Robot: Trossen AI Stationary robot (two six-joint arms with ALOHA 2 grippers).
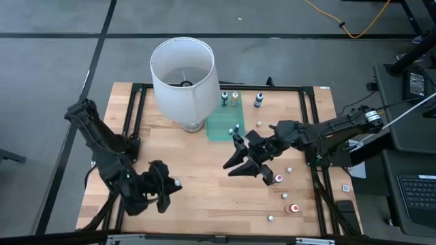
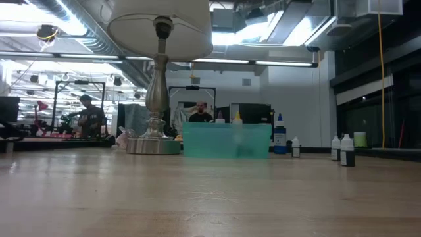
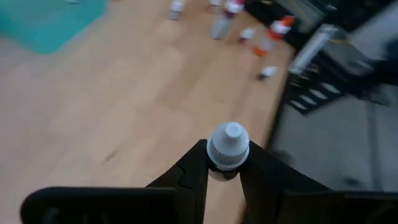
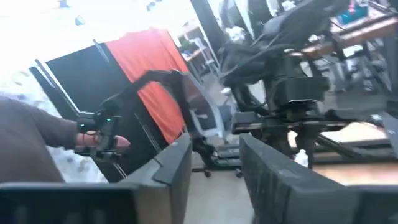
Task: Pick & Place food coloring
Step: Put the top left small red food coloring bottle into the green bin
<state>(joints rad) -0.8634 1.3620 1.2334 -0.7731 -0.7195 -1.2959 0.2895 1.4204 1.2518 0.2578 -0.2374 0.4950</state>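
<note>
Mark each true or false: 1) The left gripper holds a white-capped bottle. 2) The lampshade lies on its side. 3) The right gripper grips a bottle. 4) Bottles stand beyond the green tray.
1) True: the left gripper is shut on a white-capped bottle.
2) False: the lampshade stands upright on its lamp base.
3) False: the right gripper is open, nothing between its fingers.
4) True: small bottles stand behind the green tray.
</note>
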